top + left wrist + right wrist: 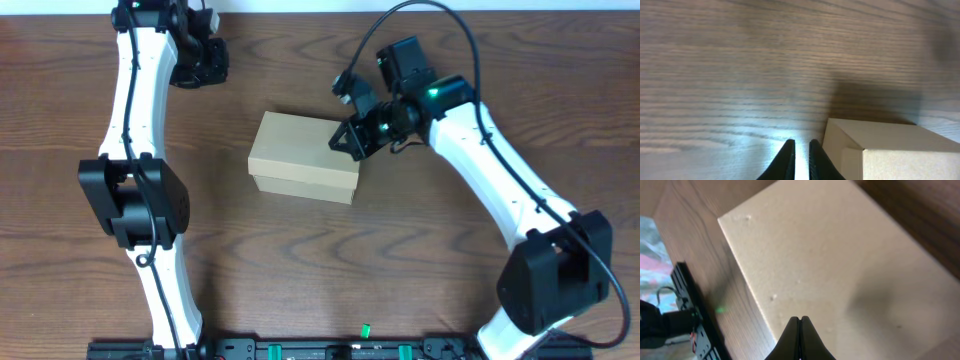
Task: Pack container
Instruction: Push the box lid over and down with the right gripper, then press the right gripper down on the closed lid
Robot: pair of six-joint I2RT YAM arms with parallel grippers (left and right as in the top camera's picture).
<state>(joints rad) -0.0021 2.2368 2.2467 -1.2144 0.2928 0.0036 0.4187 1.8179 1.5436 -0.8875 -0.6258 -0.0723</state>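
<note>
The tan cardboard container (pixel 300 155) lies in the middle of the wooden table with its lid on but not fully down. My right gripper (pixel 352 138) is over the box's right end. In the right wrist view its fingers (pixel 800 319) are shut and empty, with their tips just above or on the lid (pixel 840 255). My left gripper (pixel 203 62) is at the back left, apart from the box. In the left wrist view its fingers (pixel 801 145) are almost together with a thin gap and hold nothing. The box corner (pixel 890 150) shows to their right.
A black rail (pixel 350 350) with a small green light runs along the table's front edge. It also shows in the right wrist view (pixel 690 315). Bare wood surrounds the box on all sides.
</note>
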